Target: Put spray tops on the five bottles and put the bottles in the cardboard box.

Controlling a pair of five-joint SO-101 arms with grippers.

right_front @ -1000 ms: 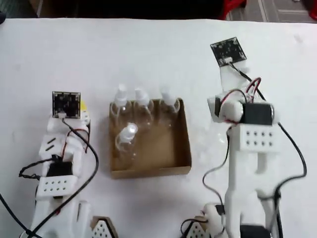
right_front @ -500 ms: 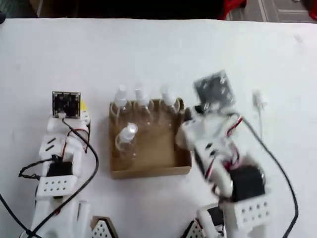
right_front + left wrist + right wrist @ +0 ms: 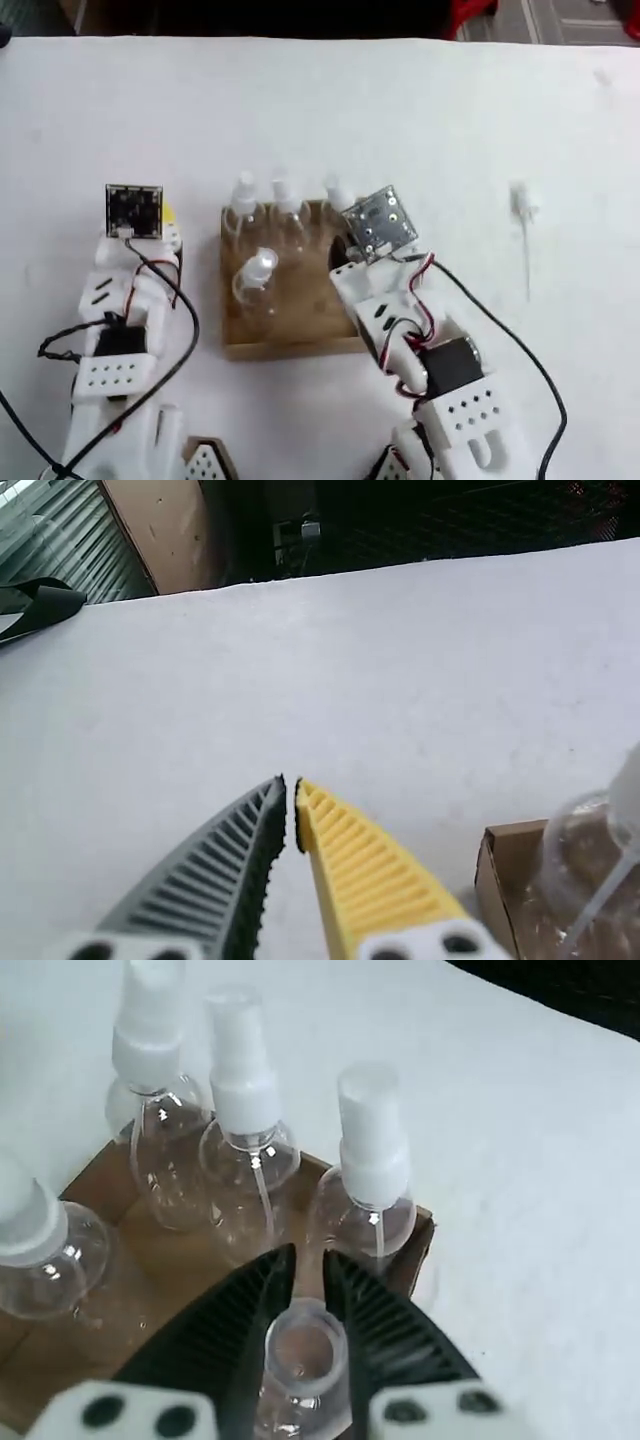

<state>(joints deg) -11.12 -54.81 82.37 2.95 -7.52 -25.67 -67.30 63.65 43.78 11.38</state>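
One white tabletop [image 3: 300,110] carries everything. Two arms stand at its near edge. The right arm [image 3: 440,370] leans in over the box, and the left arm [image 3: 115,330] lies to the left of the box, apart from it. Between them sits one cardboard box [image 3: 300,345], brown, shallow and open-topped.

There are five bottles, all small, clear and round-bodied with narrow necks. Four wear white spray tops, each with a thin dip tube showing through the clear wall. A row of three [image 3: 248,1150] stands upright along the box's far wall, and a fourth bottle [image 3: 40,1260] stands alone nearer the left wall.

The fifth bottle [image 3: 305,1345] has a bare, open neck. The black fingers of the right gripper [image 3: 308,1260] grasp it on either side of the neck. They hold it upright within the box's outline by the right wall, near the rightmost bottle of the row. Whether its base rests on the box floor cannot be told.

One loose spray top [image 3: 521,203], white with a long thin tube, lies on the tabletop well to the right of the box.

The left gripper [image 3: 292,788] has one grey finger and one yellow, clenched together on nothing with their tips touching. It is over bare tabletop to the left of the box.
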